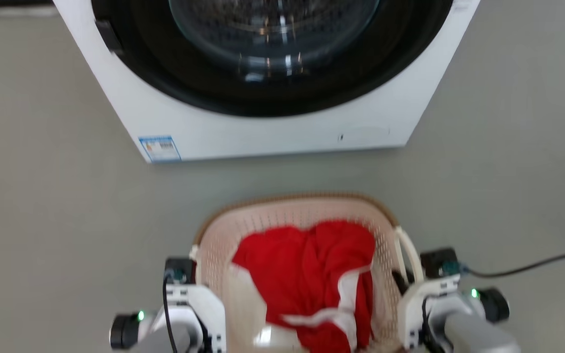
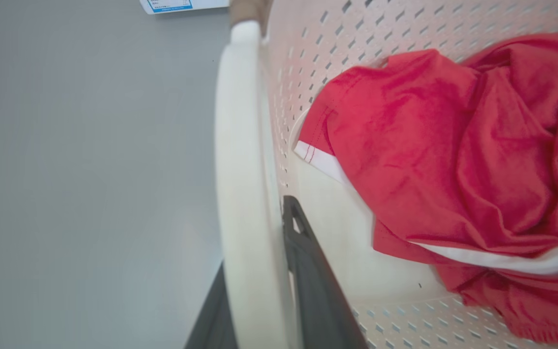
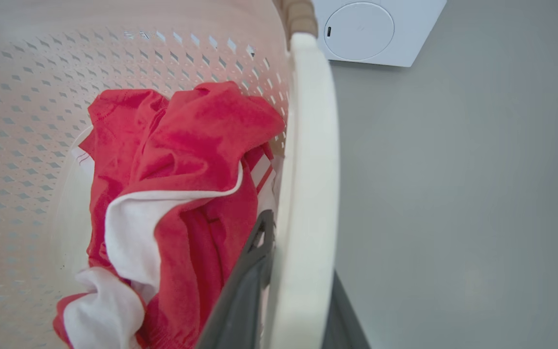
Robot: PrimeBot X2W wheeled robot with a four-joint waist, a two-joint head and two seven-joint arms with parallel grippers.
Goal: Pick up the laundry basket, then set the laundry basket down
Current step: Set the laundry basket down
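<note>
Two grips are in place: the left gripper (image 2: 259, 252) is closed across the left handle (image 2: 240, 145); the laundry basket (image 1: 292, 198), red garment (image 1: 307, 274) inside, is held between the arms before the washing machine (image 1: 263, 132); the right gripper (image 3: 303, 252) is clamped on the right handle (image 3: 308, 145). Clearance from the floor (image 1: 42, 196) cannot be told. The carry is judged in hand; a level, matched lowering is called for next.

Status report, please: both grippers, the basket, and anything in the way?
Left gripper shut on left handle, right gripper on right handle. Basket holds red cloth. Washer close ahead, cable from right gripper at right.
</note>
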